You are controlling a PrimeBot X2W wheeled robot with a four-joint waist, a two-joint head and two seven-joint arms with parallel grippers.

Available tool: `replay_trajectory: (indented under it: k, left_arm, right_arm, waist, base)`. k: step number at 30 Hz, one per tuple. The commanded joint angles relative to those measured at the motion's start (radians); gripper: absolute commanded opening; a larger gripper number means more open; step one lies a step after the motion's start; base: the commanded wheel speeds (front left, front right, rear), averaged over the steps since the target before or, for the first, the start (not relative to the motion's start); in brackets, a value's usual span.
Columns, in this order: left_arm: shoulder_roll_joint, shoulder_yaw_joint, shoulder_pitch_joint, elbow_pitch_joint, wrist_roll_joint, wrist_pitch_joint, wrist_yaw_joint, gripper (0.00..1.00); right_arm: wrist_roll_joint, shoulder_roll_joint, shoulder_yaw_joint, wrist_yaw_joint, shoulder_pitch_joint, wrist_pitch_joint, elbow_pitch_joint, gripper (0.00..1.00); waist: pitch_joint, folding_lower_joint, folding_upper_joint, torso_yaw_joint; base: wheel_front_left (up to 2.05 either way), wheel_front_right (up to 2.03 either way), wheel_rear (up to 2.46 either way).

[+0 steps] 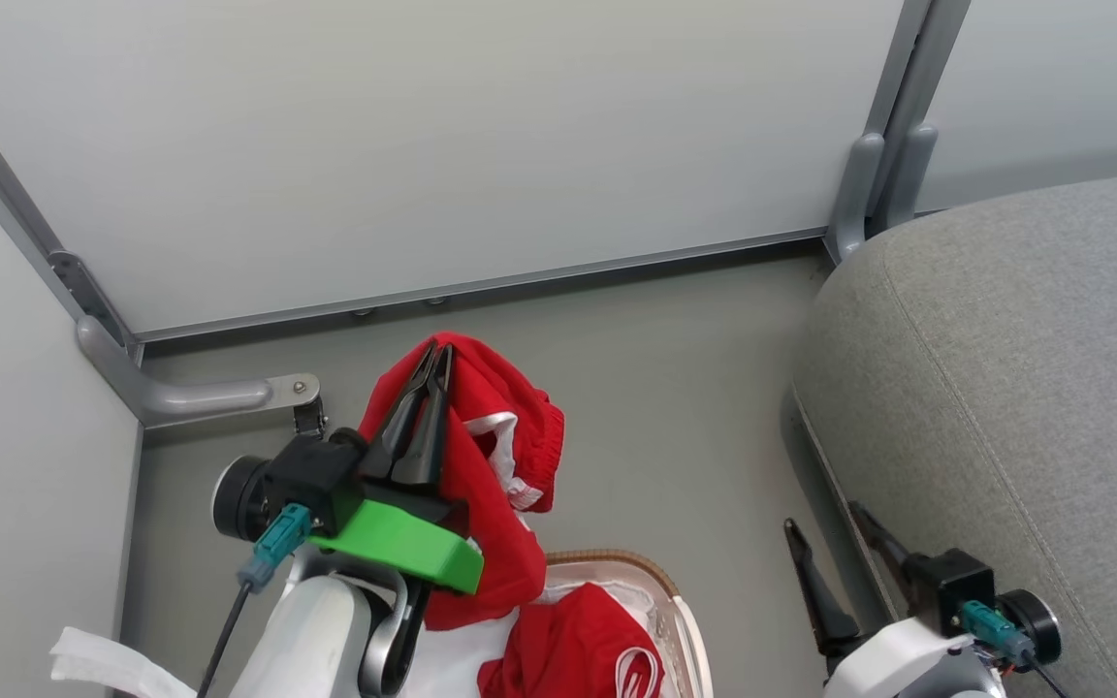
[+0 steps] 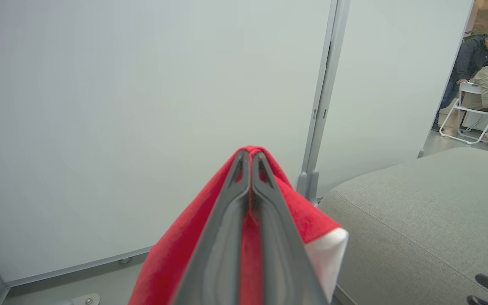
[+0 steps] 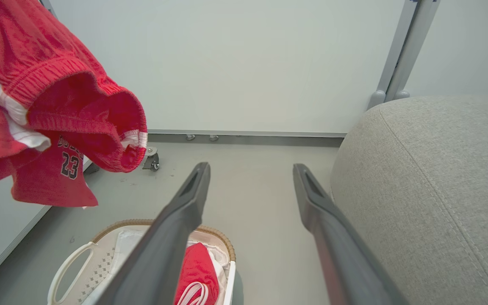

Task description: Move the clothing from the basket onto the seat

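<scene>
**Step in hand.** Judged from the layout, the first piece is in mid-transfer: lifted out, not yet delivered.

**Left arm.** The left gripper (image 1: 437, 351) has both fingers clenched tip to tip on a fold of a red garment (image 1: 505, 417). The garment hangs free above the basket (image 1: 617, 560), over its far left side. It shows an elastic waistband, white trim and a printed number.

**Basket contents.** A second red garment (image 1: 578, 645) with a white drawstring lies inside the basket on the white liner (image 1: 466, 664).

**Right arm.** The right gripper (image 1: 822, 516) grasps nothing. Its fingers stand spread apart, to the right of the basket.

**Destination.** The seat (image 1: 1024, 388) stands to the right of the basket, with a strip of bare floor (image 1: 694, 388) between them. No clothing lies on the part of the seat in view.

**Next move.** The left arm probably has to pass the held garment to the right gripper, which then carries it over the seat.
- The carry needs enough height for the trailing hem to pass the seat's rounded near edge.
- The handover brings the garment to the open right gripper, where loose fabric could snag on a finger.
- The right fingers should release only once the garment's bulk is over the cushion.

The second red garment then calls for the same cycle.
</scene>
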Motion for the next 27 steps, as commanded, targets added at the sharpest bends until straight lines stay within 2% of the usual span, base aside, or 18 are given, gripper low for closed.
replay_trajectory:
  k: [1,3,9,14,21,27]
  left_arm:
    - [0.002,0.000,-0.018,-0.018,-0.002,-0.001,-0.002,0.00]
    - [0.002,-0.008,-0.026,-0.038,-0.008,-0.001,-0.002,0.00]
    - [0.002,-0.042,-0.042,-0.069,-0.020,-0.001,0.005,0.00]
    - [0.002,-0.082,-0.044,-0.071,-0.032,-0.001,0.007,0.00]
    - [0.002,-0.152,-0.056,-0.069,-0.053,-0.001,0.008,0.00]
    - [0.002,-0.209,-0.066,-0.081,-0.069,-0.001,0.007,0.00]
  right_arm:
    - [-0.005,-0.003,0.026,-0.001,0.012,-0.005,-0.008,1.00]
    - [0.009,-0.009,0.084,-0.001,0.004,-0.005,-0.022,1.00]
    - [0.059,-0.052,0.341,-0.001,-0.075,-0.005,-0.086,1.00]
    - [0.084,-0.051,0.455,-0.001,-0.176,-0.005,-0.138,1.00]
    - [0.052,-0.029,0.496,-0.001,-0.292,-0.005,-0.114,1.00]
    - [-0.014,-0.004,0.462,-0.001,-0.346,-0.005,-0.047,1.00]
  waist:
    - [-0.006,0.0001,0.0000,0.003]
    - [-0.006,0.0001,0.0000,0.007]
    - [-0.001,0.0001,0.0000,0.026]
    - [0.005,0.0001,0.0000,0.053]
    - [0.013,0.0001,0.0000,0.093]
    - [0.024,0.0001,0.0000,0.124]
  base:
    - [0.00,0.00,0.00]
    - [0.00,0.00,0.00]
    - [0.00,0.00,0.00]
    - [0.00,0.00,0.00]
    - [0.00,0.00,0.00]
    - [0.00,0.00,0.00]
